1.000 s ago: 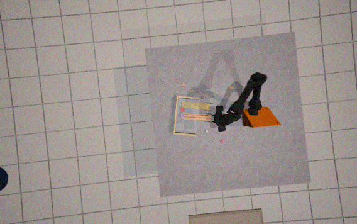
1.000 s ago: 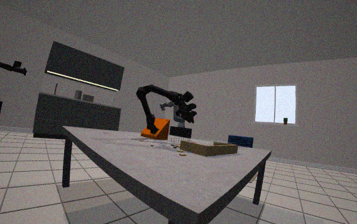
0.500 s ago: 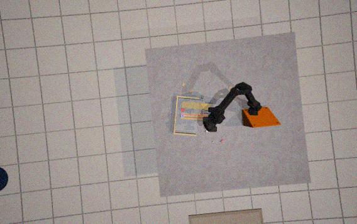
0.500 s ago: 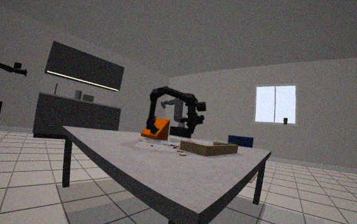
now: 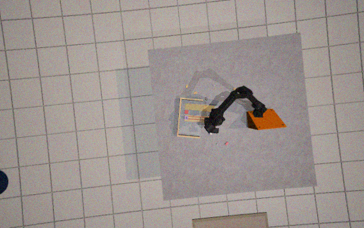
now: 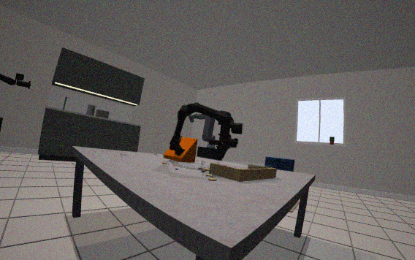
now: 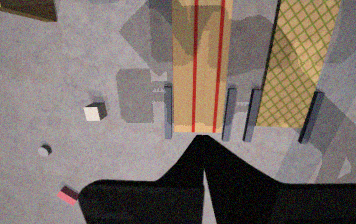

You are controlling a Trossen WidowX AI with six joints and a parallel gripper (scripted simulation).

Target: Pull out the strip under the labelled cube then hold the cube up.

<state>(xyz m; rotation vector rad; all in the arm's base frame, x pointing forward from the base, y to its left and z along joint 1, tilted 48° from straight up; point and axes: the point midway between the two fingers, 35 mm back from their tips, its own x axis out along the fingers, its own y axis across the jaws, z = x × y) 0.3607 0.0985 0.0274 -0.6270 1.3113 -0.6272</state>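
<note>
My gripper is shut with nothing between the fingertips. In the wrist view they meet just off the near end of the strip with two red lines. The purple labelled cube sits on the far end of that strip; it is out of the wrist view. A cross-hatched yellow strip lies beside it. A red cube is next to the purple cube, between the two strips' far ends. In the top view the arm hides the fingertips and the strip's near end.
A low wooden wall surrounds the strips' far ends on three sides. Thin grey-blue rails flank the near ends. A white block, a grey disc and a pink block lie left. The orange wedge is at the arm's base.
</note>
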